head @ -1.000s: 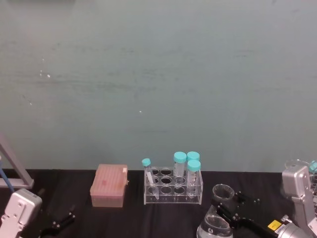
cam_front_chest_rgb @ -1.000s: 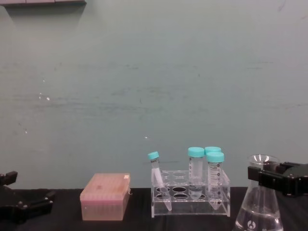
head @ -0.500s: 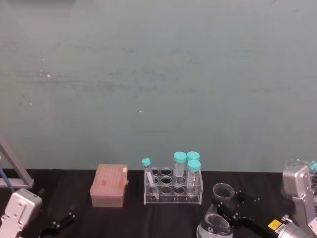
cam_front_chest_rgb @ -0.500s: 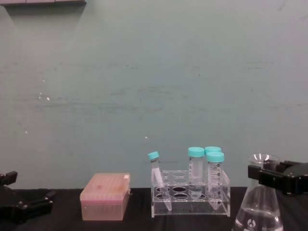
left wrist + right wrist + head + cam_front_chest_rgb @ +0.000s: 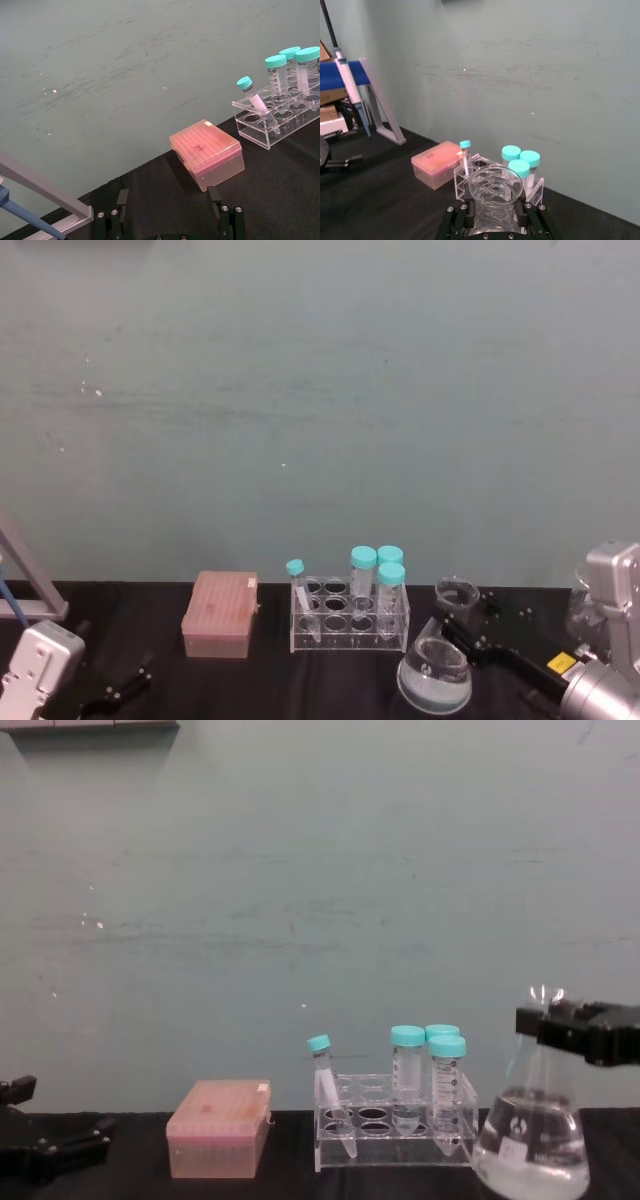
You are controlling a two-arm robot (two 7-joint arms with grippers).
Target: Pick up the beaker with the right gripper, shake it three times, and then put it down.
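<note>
The beaker [image 5: 434, 676] is a clear conical flask with some clear liquid in its wide base. My right gripper [image 5: 462, 618] is shut on its narrow neck, just under the flared rim. In the chest view the beaker [image 5: 530, 1145] hangs tilted at the right, its base off the black table, with the right gripper [image 5: 545, 1026] clamped high on the neck. The right wrist view looks down into the beaker's rim [image 5: 495, 186] between the black fingers [image 5: 464, 214]. My left gripper [image 5: 167, 200] is parked low at the left, open with nothing between its fingers.
A clear rack [image 5: 350, 618] holding teal-capped tubes [image 5: 364, 559] stands just left of the beaker. A pink tip box [image 5: 220, 612] lies farther left. A grey pipette stand [image 5: 30, 580] rises at the far left. More glassware [image 5: 588, 608] sits at the far right.
The right gripper has lifted the beaker and tipped it, so its base now shows whole above the table with the liquid slanted. The left arm has not moved.
</note>
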